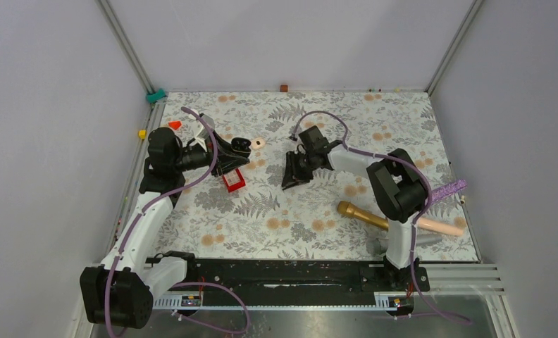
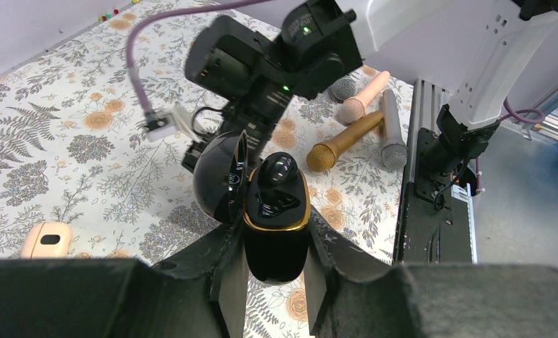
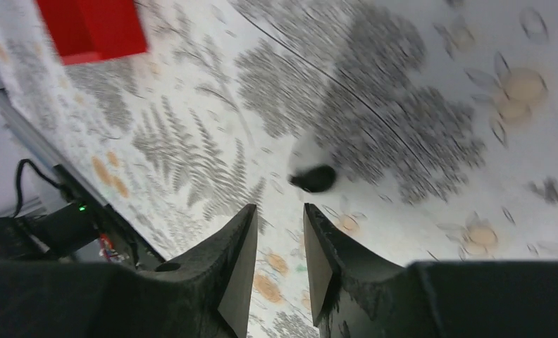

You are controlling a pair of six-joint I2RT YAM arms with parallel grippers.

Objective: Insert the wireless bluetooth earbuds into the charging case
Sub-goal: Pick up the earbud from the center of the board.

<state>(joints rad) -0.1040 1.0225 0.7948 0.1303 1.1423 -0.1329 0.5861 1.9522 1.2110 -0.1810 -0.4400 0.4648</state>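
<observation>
Our left end effector (image 2: 275, 248) is clamped on the charging case (image 2: 276, 236) and holds it upright just beyond the red box (image 1: 234, 181), on that box's far side in the overhead view. Our right end effector (image 3: 280, 211) hangs near the red box, to its right. Its fingers are parted by a narrow gap and we see nothing between them. Both work over the fern-patterned desk (image 1: 403, 127).

Well to the right of the red box, toward the near edge, a gold microphone (image 1: 361, 213) and a pink microphone (image 1: 442, 225) lie close to each other.

The case's lid (image 2: 220, 179) is swung open to one side. A seated black earbud (image 2: 276, 169) stands glossy in the top of the case. We cannot tell whether the socket beside it is filled.

A loose black earbud (image 3: 313, 178) lies on the desk to the right of the red box and apart from it. In the right wrist view it sits just past the fingertips, blurred, with a whitish smear around it. A pale rounded block rests beyond the red box and slightly to its right, near the held case but not touching it.
</observation>
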